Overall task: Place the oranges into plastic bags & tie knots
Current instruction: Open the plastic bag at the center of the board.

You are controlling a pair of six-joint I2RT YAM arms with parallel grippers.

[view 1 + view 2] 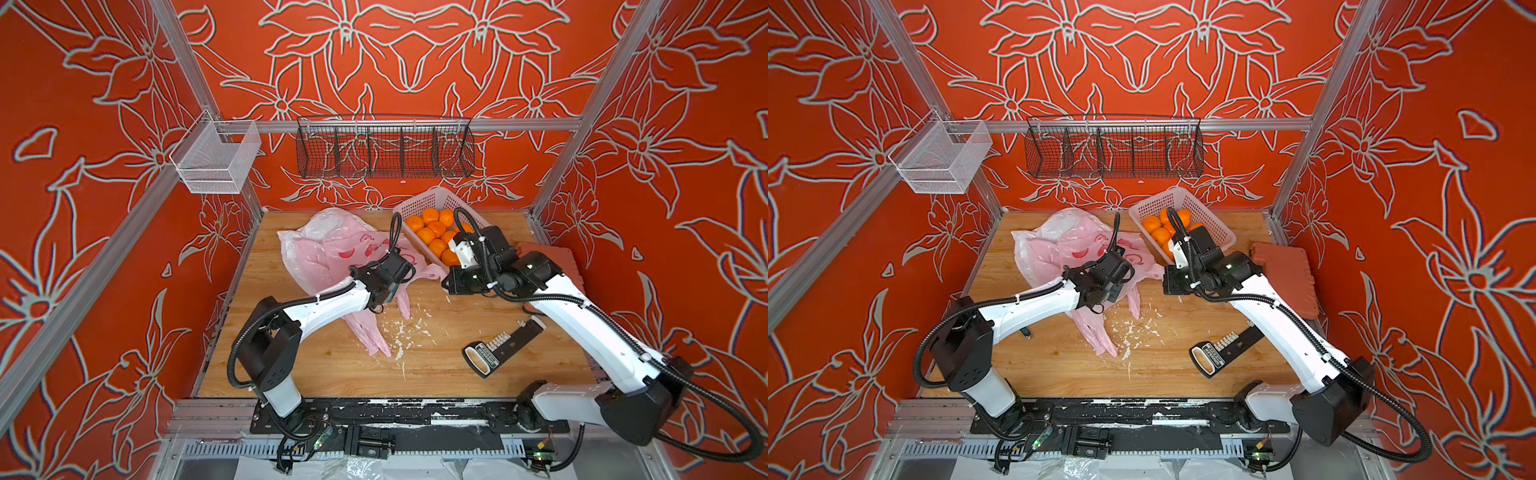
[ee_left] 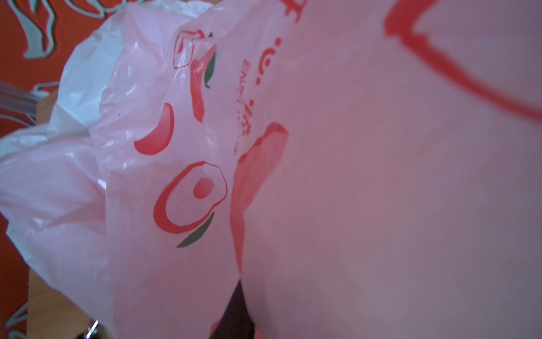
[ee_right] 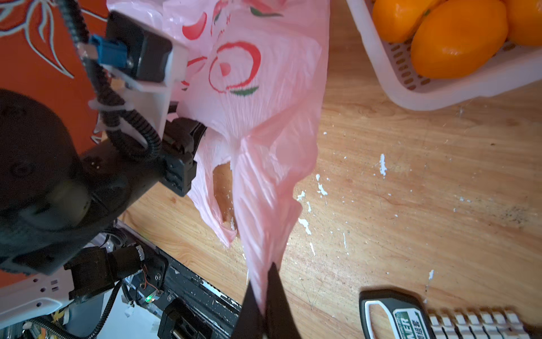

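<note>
My right claw (image 3: 265,308) is pinched together on a stretched corner of the pink bag (image 3: 264,102). In the right wrist view the thin plastic runs taut from between its two black fingers (image 3: 281,308) up toward the bag's printed body. The left claw (image 3: 193,155) sits at the bag's other side, pressed into the crinkled handle area. I cannot tell whether it is apart or clamped, because the plastic covers its tips. The left wrist view is filled almost wholly by pink film with red peach prints (image 2: 190,196).

In both top views the pink bag lies left of centre toward the back of the tabletop (image 1: 332,374), stretched between the two wrists. A white bag (image 1: 332,220) is crumpled behind it, touching it. A further pink strip (image 1: 370,336) trails from under the left arm toward the front edge; I cannot tell whether it belongs to the same bag.

The oranges (image 1: 436,237) are packed together in the pale perforated basket (image 1: 432,199) at the back right, just beside the pink bag's edge and partly hidden by the right wrist. Nearer the front right lies a black tool (image 1: 498,349) with a row of white teeth. White flecks (image 1: 399,332) are scattered over the wood at mid-tabletop. A reddish-brown slab (image 1: 1287,274) rests by the right wall.
</note>
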